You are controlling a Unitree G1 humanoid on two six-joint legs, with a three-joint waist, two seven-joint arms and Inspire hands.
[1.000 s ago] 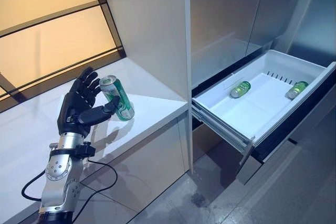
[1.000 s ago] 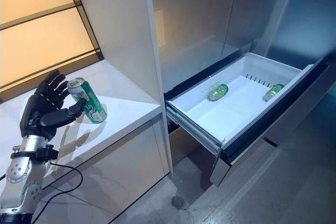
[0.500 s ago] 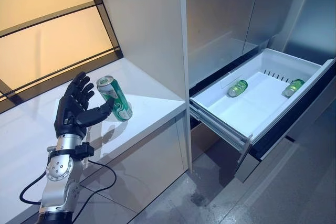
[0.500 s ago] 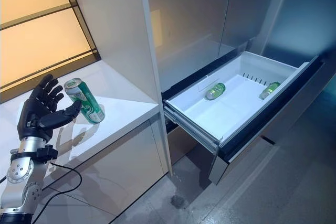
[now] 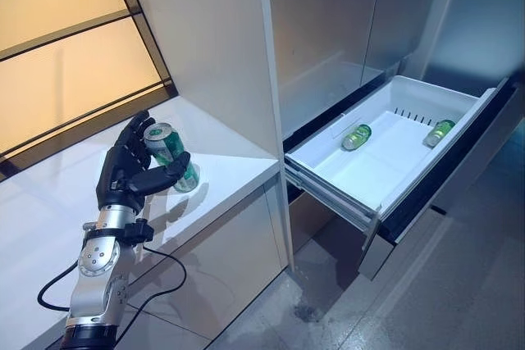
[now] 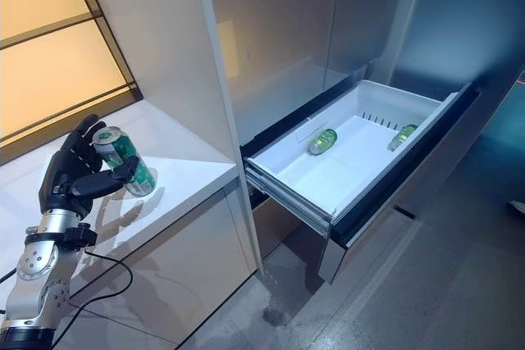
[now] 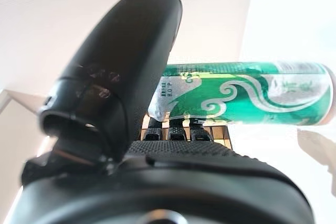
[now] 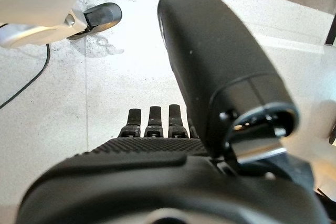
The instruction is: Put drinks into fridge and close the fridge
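Note:
A green can (image 5: 170,156) stands on the white counter (image 5: 234,161) at the left. My left hand (image 5: 125,176) is open around it: the fingers lie behind the can's top and the thumb crosses its front. In the left wrist view the can (image 7: 247,95) lies between the thumb (image 7: 126,72) and the fingers. The white fridge drawer (image 5: 328,179) is pulled open at the right, with green cans (image 5: 356,137) lying inside, one more at the far end (image 5: 440,132). My right hand (image 8: 157,182) hangs over the floor, with the fingers relaxed and empty.
A tall white panel (image 5: 213,38) stands between the counter and the fridge. The closed grey fridge doors (image 5: 328,30) rise above the drawer. A lit window (image 5: 66,63) runs behind the counter. Grey floor (image 5: 328,301) lies below the drawer.
My left hand, fingers still spread, has moved in round the can, with the thumb across its front. The camera has shifted, so the whole scene sits further left.

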